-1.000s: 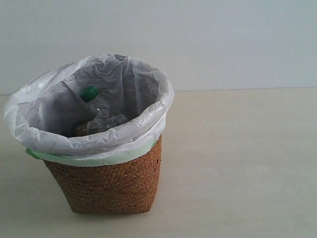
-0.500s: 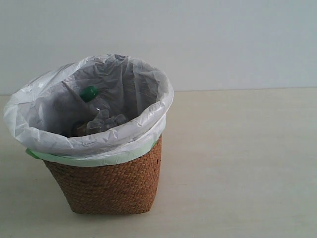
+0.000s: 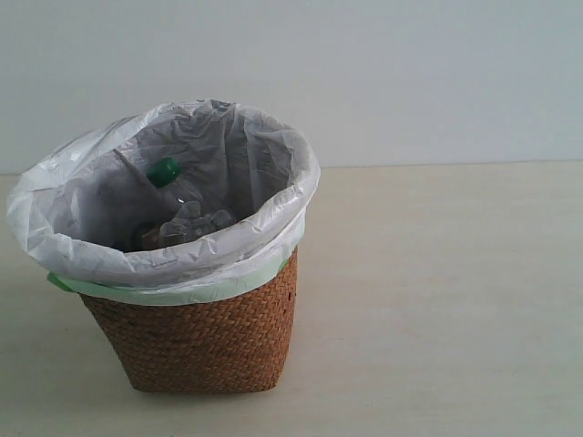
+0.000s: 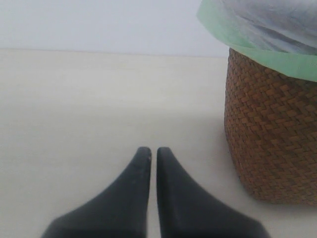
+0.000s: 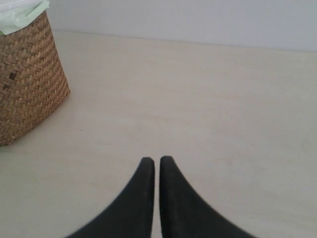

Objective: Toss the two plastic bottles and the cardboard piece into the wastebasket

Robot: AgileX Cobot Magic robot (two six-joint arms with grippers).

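The brown wicker wastebasket [image 3: 196, 337] with its white bag liner stands left of centre on the table. Inside it a clear bottle with a green cap [image 3: 164, 170] leans against the liner, above crumpled clear plastic [image 3: 196, 223]. The red-label bottle and the cardboard piece cannot be made out. My left gripper [image 4: 153, 151] is shut and empty, well above the table beside the wastebasket [image 4: 270, 134]. My right gripper [image 5: 156, 160] is shut and empty too, on the other side of the wastebasket [image 5: 27, 89]. Neither gripper shows in the exterior view.
A pale beige tabletop [image 3: 437, 300] stretches out to the right of the basket, with a plain grey-white wall [image 3: 410, 73] behind it.
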